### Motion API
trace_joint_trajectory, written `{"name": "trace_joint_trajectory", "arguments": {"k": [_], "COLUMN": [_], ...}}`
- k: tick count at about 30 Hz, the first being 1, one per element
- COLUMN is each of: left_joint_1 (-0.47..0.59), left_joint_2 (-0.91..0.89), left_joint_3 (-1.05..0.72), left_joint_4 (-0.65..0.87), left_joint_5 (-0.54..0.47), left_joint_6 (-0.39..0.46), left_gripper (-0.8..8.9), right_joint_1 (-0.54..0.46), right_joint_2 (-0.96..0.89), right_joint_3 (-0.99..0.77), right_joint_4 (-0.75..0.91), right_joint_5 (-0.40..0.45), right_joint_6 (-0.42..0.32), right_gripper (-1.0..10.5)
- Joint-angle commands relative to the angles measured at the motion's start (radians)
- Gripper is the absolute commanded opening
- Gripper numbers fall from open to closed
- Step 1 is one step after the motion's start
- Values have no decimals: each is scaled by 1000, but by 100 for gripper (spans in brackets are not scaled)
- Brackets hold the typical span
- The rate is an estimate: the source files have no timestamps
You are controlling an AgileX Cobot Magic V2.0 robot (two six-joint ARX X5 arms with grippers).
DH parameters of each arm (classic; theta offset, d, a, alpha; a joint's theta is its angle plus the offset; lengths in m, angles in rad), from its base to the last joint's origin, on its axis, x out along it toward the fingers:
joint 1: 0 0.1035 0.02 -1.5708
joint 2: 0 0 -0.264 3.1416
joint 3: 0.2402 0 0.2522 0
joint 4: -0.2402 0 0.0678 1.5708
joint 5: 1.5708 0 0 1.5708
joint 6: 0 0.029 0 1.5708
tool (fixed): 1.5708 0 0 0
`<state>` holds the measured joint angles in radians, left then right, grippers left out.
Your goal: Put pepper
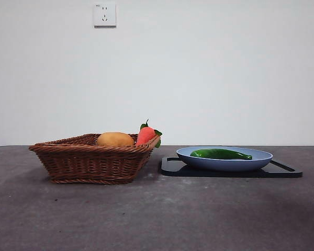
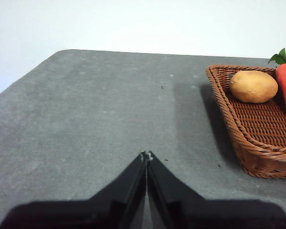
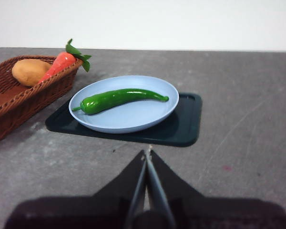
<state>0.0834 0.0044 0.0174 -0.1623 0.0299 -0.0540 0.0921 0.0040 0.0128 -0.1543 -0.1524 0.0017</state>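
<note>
The dark-green pepper (image 1: pixel 220 153) lies on its side in the blue plate (image 1: pixel 261 159), which rests on a black tray (image 1: pixel 282 171) right of the basket. It also shows in the right wrist view (image 3: pixel 118 99), lying across the plate (image 3: pixel 133 119). My right gripper (image 3: pixel 147 153) is shut and empty, over bare table a short way in front of the tray (image 3: pixel 186 129). My left gripper (image 2: pixel 146 154) is shut and empty, over bare table to the left of the basket (image 2: pixel 257 148). Neither gripper shows in the front view.
A brown wicker basket (image 1: pixel 89 159) stands left of the tray and holds a tan potato (image 1: pixel 115 139) and an orange carrot with green leaves (image 1: pixel 145 135). The grey table's left edge (image 2: pixel 19 81) shows in the left wrist view.
</note>
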Motion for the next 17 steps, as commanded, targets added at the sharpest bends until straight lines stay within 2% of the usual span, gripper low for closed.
{"name": "trace_joint_trajectory", "arguments": {"k": [1,17], "left_joint_1": [3,3], "left_joint_2": [-3,-3], "left_joint_3": [-10,-10], "left_joint_4": [12,12], "left_joint_5": [1,1], "left_joint_6": [-5,-5], "left_gripper": [8,8], "right_joint_1": [1,1], "right_joint_2": [-5,-3], "right_joint_3": [-4,-4], "right_joint_4": [1,4], "right_joint_5": [3,3], "right_joint_6": [43,42], "right_gripper": [11,11]}}
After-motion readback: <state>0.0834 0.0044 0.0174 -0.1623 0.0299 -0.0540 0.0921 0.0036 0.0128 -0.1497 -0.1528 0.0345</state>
